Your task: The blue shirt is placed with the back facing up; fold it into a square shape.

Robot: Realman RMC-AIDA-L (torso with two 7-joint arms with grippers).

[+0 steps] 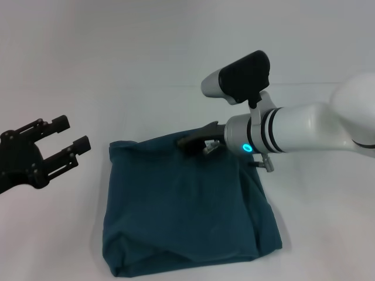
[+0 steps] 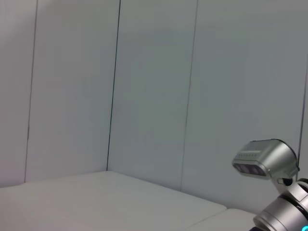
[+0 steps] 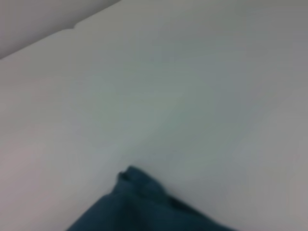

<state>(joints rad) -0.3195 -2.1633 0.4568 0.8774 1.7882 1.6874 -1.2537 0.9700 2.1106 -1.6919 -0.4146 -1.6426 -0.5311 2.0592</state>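
The blue shirt (image 1: 187, 205) lies folded into a rough square on the white table, with a loose flap along its near edge. My right gripper (image 1: 196, 140) is low at the middle of the shirt's far edge and touches the fabric there, where the edge stands slightly raised. A bit of the shirt (image 3: 144, 207) shows in the right wrist view. My left gripper (image 1: 64, 137) is open and empty, held above the table to the left of the shirt and apart from it. The left wrist view shows no shirt.
The white table (image 1: 176, 58) stretches around the shirt on all sides. A panelled white wall (image 2: 144, 96) stands behind it. The right arm's silver wrist camera (image 2: 264, 159) shows in the left wrist view.
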